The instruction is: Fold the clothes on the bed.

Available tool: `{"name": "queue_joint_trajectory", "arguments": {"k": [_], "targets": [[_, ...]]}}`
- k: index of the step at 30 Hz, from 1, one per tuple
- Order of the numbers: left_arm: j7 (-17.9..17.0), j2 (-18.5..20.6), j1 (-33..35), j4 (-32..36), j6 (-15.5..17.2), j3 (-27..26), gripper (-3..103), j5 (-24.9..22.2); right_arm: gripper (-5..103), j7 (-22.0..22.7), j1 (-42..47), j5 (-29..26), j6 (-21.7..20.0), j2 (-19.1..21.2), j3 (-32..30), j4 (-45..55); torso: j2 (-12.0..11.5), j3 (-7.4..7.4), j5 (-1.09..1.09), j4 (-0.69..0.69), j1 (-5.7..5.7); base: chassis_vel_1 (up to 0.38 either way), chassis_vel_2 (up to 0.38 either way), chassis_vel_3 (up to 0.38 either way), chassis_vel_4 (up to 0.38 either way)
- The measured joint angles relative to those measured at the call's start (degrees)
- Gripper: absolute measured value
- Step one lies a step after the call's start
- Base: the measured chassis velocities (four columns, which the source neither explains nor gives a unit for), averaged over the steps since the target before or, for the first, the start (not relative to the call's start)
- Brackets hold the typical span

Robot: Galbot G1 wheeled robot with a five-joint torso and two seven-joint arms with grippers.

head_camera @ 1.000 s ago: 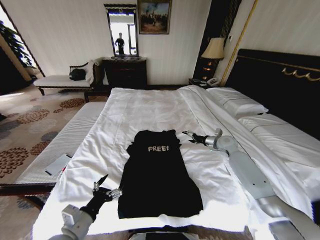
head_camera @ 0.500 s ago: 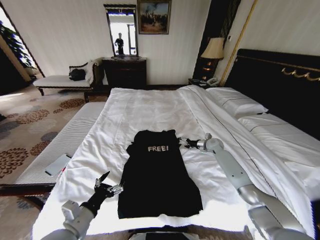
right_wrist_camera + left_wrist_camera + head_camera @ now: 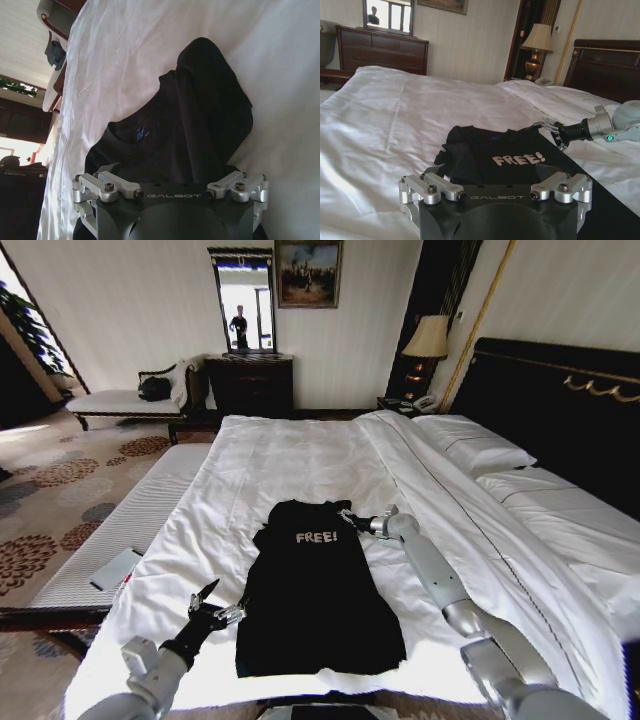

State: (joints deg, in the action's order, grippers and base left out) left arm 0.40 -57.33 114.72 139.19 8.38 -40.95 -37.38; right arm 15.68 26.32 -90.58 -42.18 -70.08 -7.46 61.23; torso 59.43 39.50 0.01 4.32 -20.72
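Two grippers, both at the T-shirt. Right gripper: fingers spread, at the shirt's right shoulder by the collar, arm reaching in from the headboard side; seen from the left wrist, it sits at the shirt's upper edge. Left gripper: fingers apart, just beside the shirt's lower left hem, low over the duvet. T-shirt: black, white "FREE!" on the chest, lying mostly flat with sleeves tucked inward, collar toward the far end of the bed, hem toward the robot. Bed: white duvet, shirt lying on its near half; pillows against a dark headboard on the right.
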Motion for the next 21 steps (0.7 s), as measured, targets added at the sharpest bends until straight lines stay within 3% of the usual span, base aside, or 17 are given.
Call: {"name": "queue_joint_trajectory", "arguments": {"k": [5,8,12,21], "targets": [[0.0,-0.3,0.1,-0.2,0.0,-0.2,100,0.0,100,-0.2,-0.1,4.6,0.0,1.4,1.3,4.7,0.0,0.0,-0.01,0.0,-0.01,0.0,0.0,0.0,0.0],[0.0,-0.3,-0.9,-0.9,0.0,0.3,100,0.1,100,-2.8,1.3,12.2,1.3,5.2,4.0,13.1,0.0,-0.01,-0.01,0.03,0.0,0.0,0.0,0.0,0.0],[0.0,0.0,-1.8,-1.3,0.0,0.9,100,-0.2,100,-4.9,3.7,18.3,2.6,7.7,7.7,20.5,0.0,-0.01,0.0,0.04,0.0,0.0,0.0,0.0,0.0],[0.0,-0.2,-1.4,-1.3,0.1,0.3,100,-0.5,100,-5.7,7.5,22.6,3.5,6.9,14.9,25.8,0.0,-0.01,0.0,0.0,0.0,0.0,0.0,0.0,0.0]]}}
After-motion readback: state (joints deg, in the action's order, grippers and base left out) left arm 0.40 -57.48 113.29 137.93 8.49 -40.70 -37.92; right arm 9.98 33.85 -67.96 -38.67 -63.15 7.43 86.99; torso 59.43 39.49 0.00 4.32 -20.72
